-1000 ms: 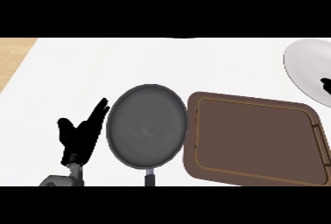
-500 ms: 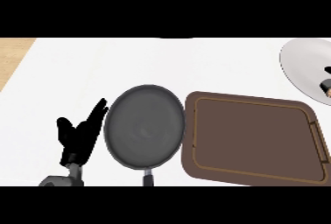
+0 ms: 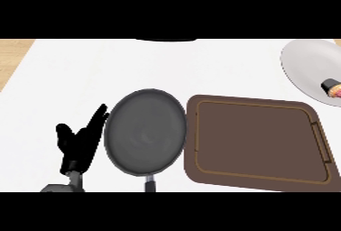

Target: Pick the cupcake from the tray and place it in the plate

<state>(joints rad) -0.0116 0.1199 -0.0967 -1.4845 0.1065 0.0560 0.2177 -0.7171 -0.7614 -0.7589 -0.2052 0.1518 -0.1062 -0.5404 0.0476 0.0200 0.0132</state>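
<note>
The cupcake [image 3: 331, 87] lies on its side on the white plate [image 3: 306, 63] at the far right edge of the head view. The brown tray [image 3: 256, 140] sits right of centre with nothing on it. My left hand [image 3: 78, 144] rests open at the lower left, fingers up, beside the pan. My right hand does not show.
A grey frying pan [image 3: 145, 131] with a short dark handle [image 3: 150, 185] stands between my left hand and the tray. The white counter reaches a wooden strip [image 3: 13, 56] at the far left.
The view has shifted a little, so the plate and cupcake sit slightly further left. My left hand has not moved.
</note>
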